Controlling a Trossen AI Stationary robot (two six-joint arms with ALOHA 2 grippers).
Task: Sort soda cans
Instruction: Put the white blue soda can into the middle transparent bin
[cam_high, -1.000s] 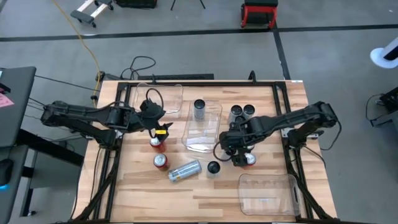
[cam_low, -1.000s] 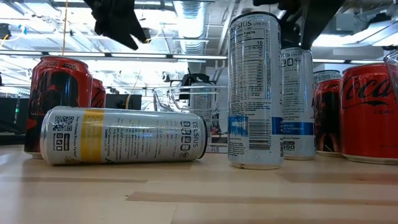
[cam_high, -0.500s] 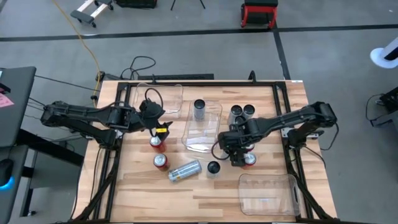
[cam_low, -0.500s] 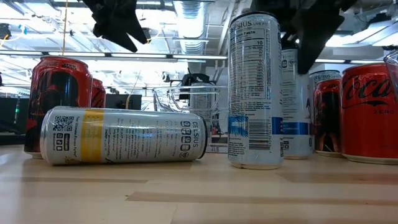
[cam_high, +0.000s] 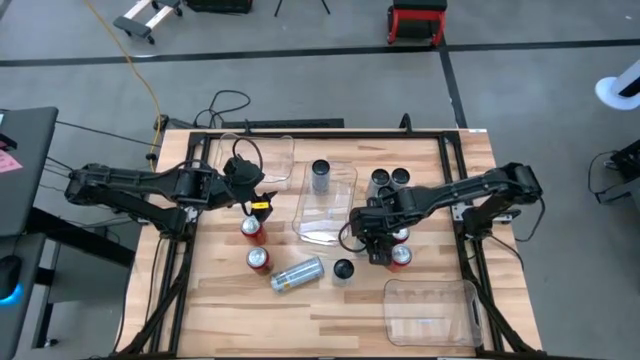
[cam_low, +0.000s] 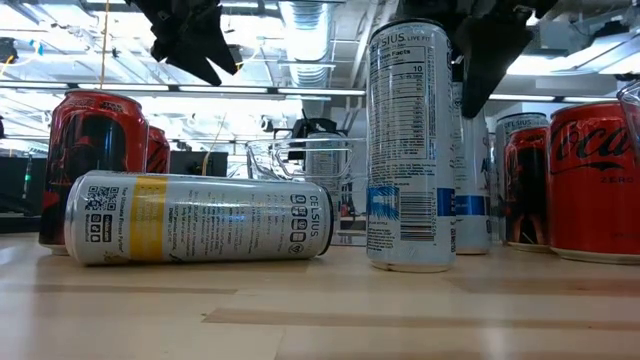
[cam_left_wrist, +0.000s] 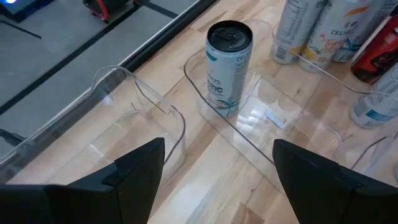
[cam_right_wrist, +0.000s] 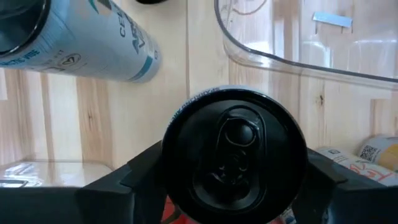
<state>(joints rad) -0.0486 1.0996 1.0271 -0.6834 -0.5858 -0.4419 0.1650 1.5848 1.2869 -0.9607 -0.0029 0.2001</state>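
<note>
Fingers of your right gripper (cam_high: 377, 243) sit on either side of a black-topped can (cam_right_wrist: 235, 155), which fills the right wrist view between them; they look clamped on it, right of the table's middle. Just beside it, on the near right, stands a red can (cam_high: 400, 257). Farther back, two dark-topped cans (cam_high: 390, 178) stand touching each other, and near of the gripper another dark-topped can (cam_high: 343, 270) stands alone.

Left of your right gripper lies a clear bin (cam_high: 345, 205) with one grey can (cam_high: 320, 175) upright at its far end.

Your left gripper (cam_high: 252, 200) hovers left of that bin with its fingers (cam_left_wrist: 137, 168) spread apart and holding nothing. Right at its near side stands a second red can (cam_high: 251, 230), with a third red can (cam_high: 258, 260) nearer still. Beside that one a silver can (cam_high: 297, 273) lies on its side.

You have a second clear bin (cam_high: 285, 150) at the far left and a third clear bin (cam_high: 430, 312) at the near right of the wooden table (cam_high: 240, 320).
</note>
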